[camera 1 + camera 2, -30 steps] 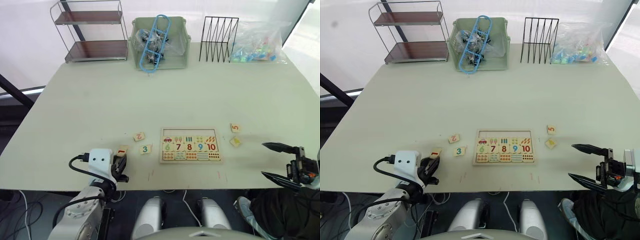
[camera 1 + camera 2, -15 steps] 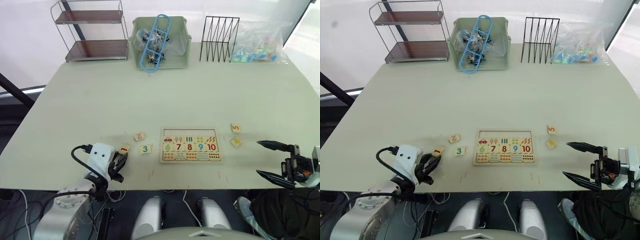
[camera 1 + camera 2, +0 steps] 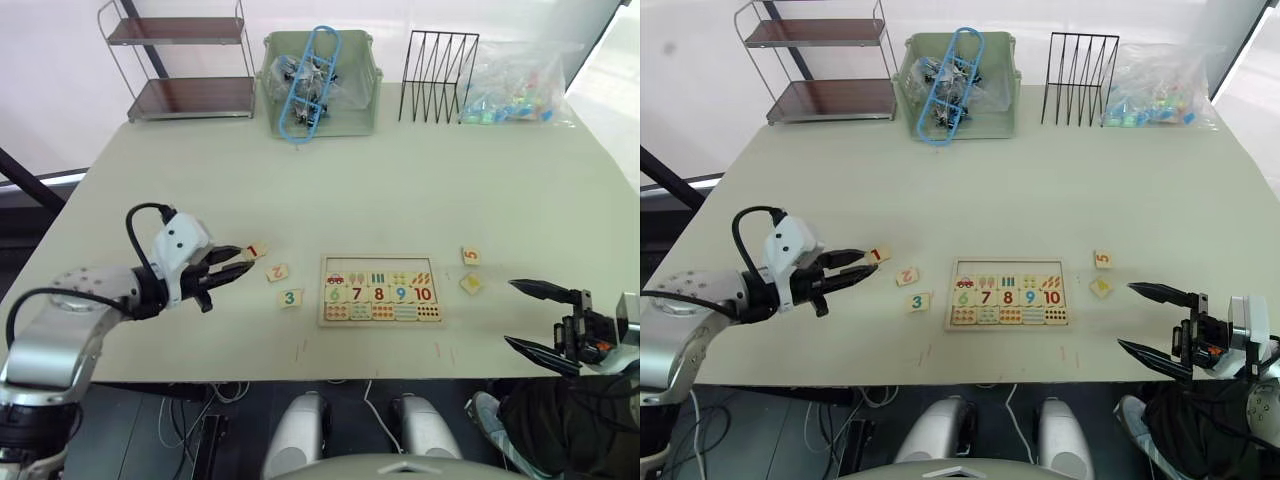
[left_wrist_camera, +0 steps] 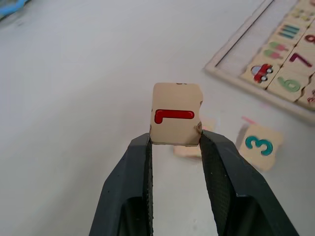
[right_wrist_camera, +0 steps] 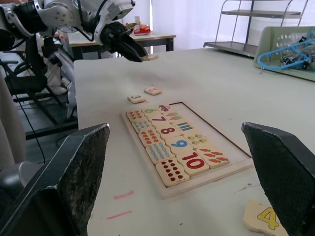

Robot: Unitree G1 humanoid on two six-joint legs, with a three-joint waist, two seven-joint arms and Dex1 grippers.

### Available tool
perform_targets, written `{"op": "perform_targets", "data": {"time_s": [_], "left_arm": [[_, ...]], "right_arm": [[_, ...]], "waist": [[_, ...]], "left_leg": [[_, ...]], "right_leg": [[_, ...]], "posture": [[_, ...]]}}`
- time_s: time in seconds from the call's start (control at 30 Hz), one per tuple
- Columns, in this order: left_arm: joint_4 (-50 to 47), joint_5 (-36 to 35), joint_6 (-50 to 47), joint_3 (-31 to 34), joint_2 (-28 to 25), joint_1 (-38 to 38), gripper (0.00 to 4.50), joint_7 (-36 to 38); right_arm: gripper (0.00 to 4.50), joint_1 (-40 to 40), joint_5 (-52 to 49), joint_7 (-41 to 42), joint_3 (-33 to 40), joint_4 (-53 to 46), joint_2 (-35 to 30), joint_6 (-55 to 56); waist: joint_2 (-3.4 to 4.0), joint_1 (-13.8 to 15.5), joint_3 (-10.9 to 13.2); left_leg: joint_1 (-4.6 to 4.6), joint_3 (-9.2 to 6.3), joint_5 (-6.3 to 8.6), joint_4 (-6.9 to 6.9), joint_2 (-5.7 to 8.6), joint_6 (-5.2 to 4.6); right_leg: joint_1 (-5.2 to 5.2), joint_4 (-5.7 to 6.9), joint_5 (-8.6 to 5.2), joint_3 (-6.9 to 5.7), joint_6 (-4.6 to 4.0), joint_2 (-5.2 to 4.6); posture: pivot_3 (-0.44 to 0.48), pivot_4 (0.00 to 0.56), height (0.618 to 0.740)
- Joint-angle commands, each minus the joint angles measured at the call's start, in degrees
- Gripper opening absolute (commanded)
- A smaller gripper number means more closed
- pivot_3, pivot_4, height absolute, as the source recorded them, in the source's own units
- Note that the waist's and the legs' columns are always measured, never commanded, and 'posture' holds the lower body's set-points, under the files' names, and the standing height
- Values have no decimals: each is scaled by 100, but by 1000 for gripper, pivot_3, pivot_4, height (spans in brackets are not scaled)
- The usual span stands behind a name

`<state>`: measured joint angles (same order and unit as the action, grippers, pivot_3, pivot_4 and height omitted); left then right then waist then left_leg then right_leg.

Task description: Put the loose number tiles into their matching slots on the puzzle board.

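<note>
Left wrist view: left gripper [image 4: 175, 140] pinches tile 1 [image 4: 175, 114] above the table, left of the board [image 3: 381, 290]; next, its top-row slot. Right gripper [image 3: 535, 320] gapes wide.

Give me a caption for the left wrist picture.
Left gripper pinching the red 1 tile above the table, puzzle board beyond.

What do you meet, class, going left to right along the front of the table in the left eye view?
Left hand holding the pale-wood red "1" tile → teal "3" tile → pale-wood framed puzzle board → yellow "4" tile → open right hand.
</note>
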<state>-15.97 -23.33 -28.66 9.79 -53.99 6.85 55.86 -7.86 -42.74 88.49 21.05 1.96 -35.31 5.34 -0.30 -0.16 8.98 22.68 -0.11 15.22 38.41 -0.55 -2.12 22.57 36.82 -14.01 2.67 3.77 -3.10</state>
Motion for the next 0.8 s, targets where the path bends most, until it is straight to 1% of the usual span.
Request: {"op": "perform_targets", "data": {"time_s": [0.03,0.23,0.4,0.53,0.6,0.8], "left_arm": [[439,139,431,-432,-160,527,907,682],[978,422,669,-1303,-58,1620,907,1432],[1318,804,889,-1924,226,2227,907,1688],[1583,1072,835,-2302,577,2755,907,1736],[1728,1268,639,-2520,738,3042,907,1692],[2055,1762,420,-2963,995,3565,907,1708]], "right_arm": [[4500,-22,-55,-74,161,-215,43,125],[4500,-144,-46,-207,235,-309,134,243],[4500,-162,-14,-306,193,-358,182,296],[4500,-167,8,-384,161,-404,215,328],[4500,-168,26,-411,151,-419,235,350],[4500,-162,44,-445,178,-415,275,400]], "waist": [[0,-9,1],[-6,-28,5],[-7,-36,6],[-11,-36,8],[-13,-35,9],[-14,-50,10]], "left_leg": [[0,-1,0,0,0,0],[2,-1,0,1,2,0],[2,0,0,1,8,0],[5,-3,-1,4,16,-1],[6,-6,-1,5,17,-1],[8,-9,-1,6,17,-1]], "right_leg": [[0,0,0,-1,0,1],[0,2,12,0,23,7],[1,3,13,2,24,9],[1,5,13,1,25,13],[0,6,13,1,26,16],[1,8,13,5,26,23]], "posture": [[0,150,740],[0,150,740],[0,150,740],[0,150,740],[0,150,740],[0,150,740]]}}
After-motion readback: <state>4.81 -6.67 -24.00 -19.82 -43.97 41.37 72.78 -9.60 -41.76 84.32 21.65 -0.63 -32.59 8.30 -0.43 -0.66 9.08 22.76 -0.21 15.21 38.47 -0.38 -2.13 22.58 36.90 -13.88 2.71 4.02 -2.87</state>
